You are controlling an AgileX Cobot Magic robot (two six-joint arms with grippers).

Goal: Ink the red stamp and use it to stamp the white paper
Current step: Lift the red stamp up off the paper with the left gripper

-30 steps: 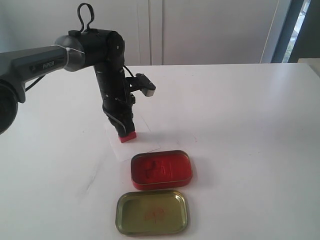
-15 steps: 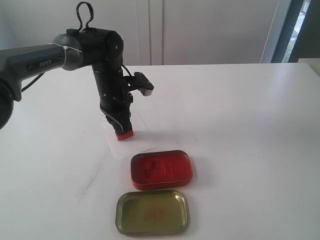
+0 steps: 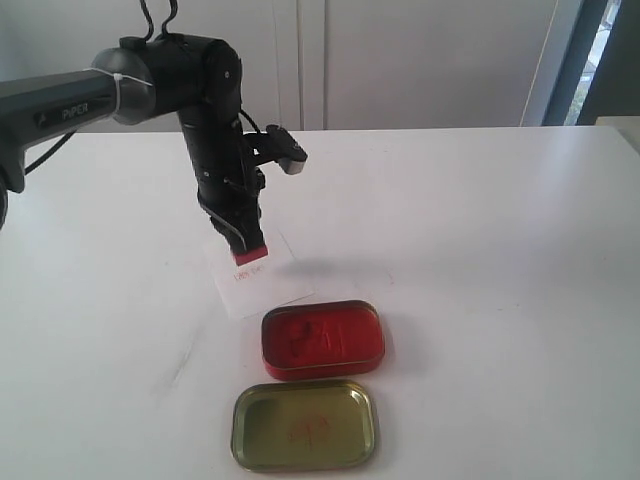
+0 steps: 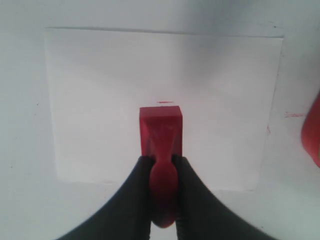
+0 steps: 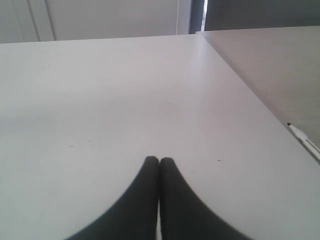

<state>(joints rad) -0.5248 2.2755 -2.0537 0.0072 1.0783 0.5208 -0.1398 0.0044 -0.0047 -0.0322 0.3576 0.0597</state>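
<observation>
While the left gripper (image 4: 162, 161) was clamped on the knob of the red stamp (image 4: 160, 122), the stamp's block hung over the middle of the white paper (image 4: 90, 100), right by a small red mark (image 4: 165, 102) on that paper. The red ink tin (image 3: 322, 340) lay just beside the paper, and the right gripper (image 5: 159, 161) had its fingers pressed together.

White table (image 3: 500, 250): white paper (image 3: 243, 292), tin (image 3: 322, 338), lid (image 3: 305, 425)
</observation>
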